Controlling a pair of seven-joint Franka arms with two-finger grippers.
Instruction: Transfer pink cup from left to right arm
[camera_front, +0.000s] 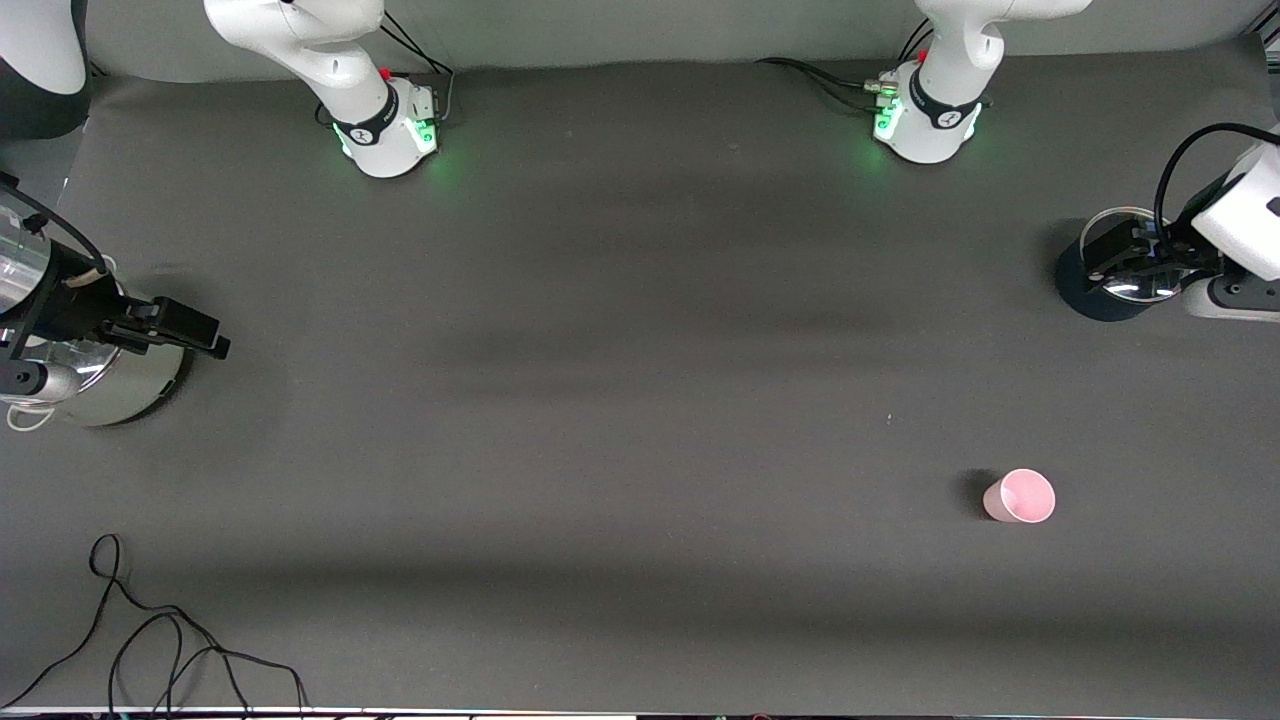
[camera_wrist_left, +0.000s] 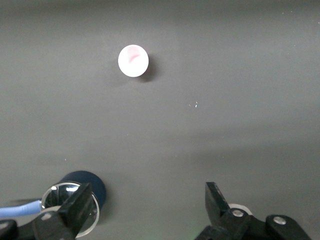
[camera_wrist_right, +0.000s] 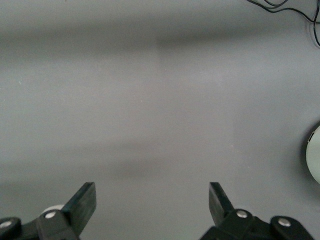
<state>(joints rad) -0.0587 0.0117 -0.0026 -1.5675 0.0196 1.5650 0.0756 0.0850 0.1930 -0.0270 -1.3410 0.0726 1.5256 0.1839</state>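
Observation:
The pink cup stands upright on the dark table, toward the left arm's end and nearer to the front camera than both grippers. It also shows in the left wrist view, well apart from the fingers. My left gripper is open and empty over a dark pot with a glass lid; its own view shows the gripper with the jaws wide apart. My right gripper is open and empty over a silver pot at the right arm's end; its own view shows only bare table between the fingers.
The dark pot's lid shows beside one left finger. The silver pot's rim shows at the edge of the right wrist view. A loose black cable lies near the table's front edge at the right arm's end.

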